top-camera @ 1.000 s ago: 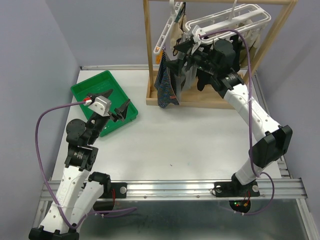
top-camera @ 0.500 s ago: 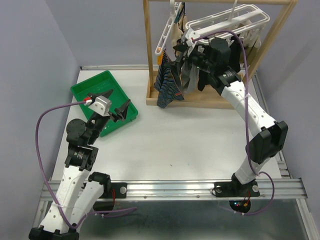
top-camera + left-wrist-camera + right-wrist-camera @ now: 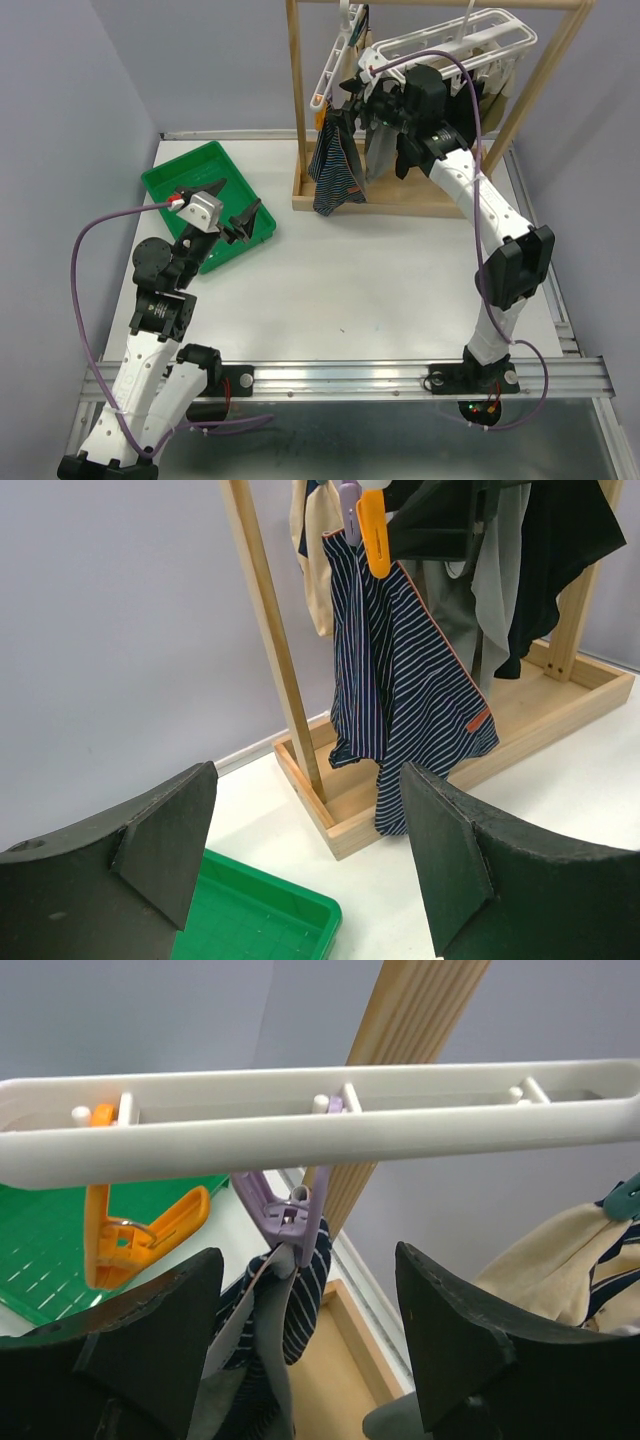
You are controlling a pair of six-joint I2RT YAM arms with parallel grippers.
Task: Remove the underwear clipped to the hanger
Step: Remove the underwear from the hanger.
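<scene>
Right wrist view is showing the right tool (image 3: 300,1350) gaping, empty, facing a purple clip (image 3: 285,1215) that is pinching the navy striped underwear (image 3: 298,1305) under the white hanger (image 3: 300,1125). An orange clip (image 3: 130,1240) and a wooden post (image 3: 400,1040) are crowding alongside. The left tool (image 3: 310,860) is hovering open near the green tray (image 3: 270,920).

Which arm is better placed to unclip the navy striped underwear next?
Right. The right tool sits open at the hanger, jaws either side of the purple clip holding the striped underwear. The left tool hangs open by the green tray, far from the rack.
</scene>
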